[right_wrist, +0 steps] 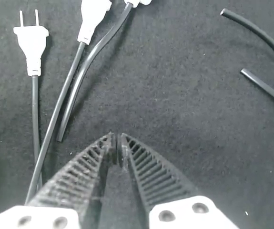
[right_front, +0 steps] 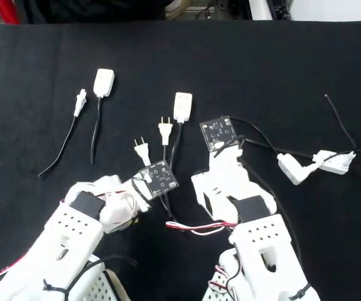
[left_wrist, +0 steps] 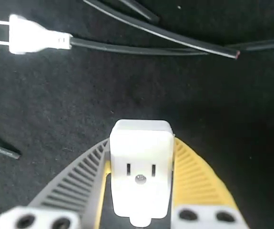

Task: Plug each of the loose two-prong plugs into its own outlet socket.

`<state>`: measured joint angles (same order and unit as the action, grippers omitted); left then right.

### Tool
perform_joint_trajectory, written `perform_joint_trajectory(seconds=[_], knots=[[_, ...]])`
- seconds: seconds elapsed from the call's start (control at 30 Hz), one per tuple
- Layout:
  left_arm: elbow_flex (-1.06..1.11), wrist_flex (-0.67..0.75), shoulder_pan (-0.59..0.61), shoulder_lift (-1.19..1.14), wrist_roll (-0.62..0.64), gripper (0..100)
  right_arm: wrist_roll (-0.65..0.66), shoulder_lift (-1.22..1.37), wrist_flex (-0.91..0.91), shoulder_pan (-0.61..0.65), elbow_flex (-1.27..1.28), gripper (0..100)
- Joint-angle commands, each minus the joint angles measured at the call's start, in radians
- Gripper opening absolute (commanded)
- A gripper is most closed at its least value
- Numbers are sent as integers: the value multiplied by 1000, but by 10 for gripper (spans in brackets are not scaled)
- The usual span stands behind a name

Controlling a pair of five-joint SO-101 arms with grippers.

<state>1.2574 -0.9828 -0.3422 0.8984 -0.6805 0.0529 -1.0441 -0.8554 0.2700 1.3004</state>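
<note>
Left hand (left_wrist: 141, 145) clamped on outlet socket (left_wrist: 140, 167), plug (left_wrist: 29, 37) well apart (cloth (left_wrist: 127, 90) between); right hand (right_wrist: 116, 143) together.

The high camera hangs above the black cloth-covered desk (right_front: 306, 63) and looks steeply down, with the two white arms (right_front: 255, 244) entering at the near edge. Each wrist camera sits just behind its own fingers and faces along them at the cloth from close by. The left looks past ribbed grey and yellow fingers (left_wrist: 82, 174) gripping a white outlet socket block (left_wrist: 140, 167), the right past ribbed dark grey fingers (right_wrist: 75, 179). All three views share mid-desk, where white two-prong plugs (right_front: 164, 130) lie.
</note>
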Motion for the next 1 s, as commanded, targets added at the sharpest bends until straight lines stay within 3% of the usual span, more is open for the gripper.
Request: perform_joint_trajectory(seconds=[0.0, 0.3, 0.57, 0.8, 0.97], knots=[[10, 12, -7, -51, -66, 187, 8, -13, 14, 11, -4, 15], [-42, 5, 2, -150, -80, 213, 8, -13, 12, 11, -4, 15], [-179, -160, 1, -92, -29, 214, 9, -13, 12, 11, 2, 15], [-127, -221, -7, -17, -25, 208, 9, -13, 14, 11, 2, 15], [-54, -193, -42, 3, -21, 144, 9, -13, 17, 11, 4, 15]])
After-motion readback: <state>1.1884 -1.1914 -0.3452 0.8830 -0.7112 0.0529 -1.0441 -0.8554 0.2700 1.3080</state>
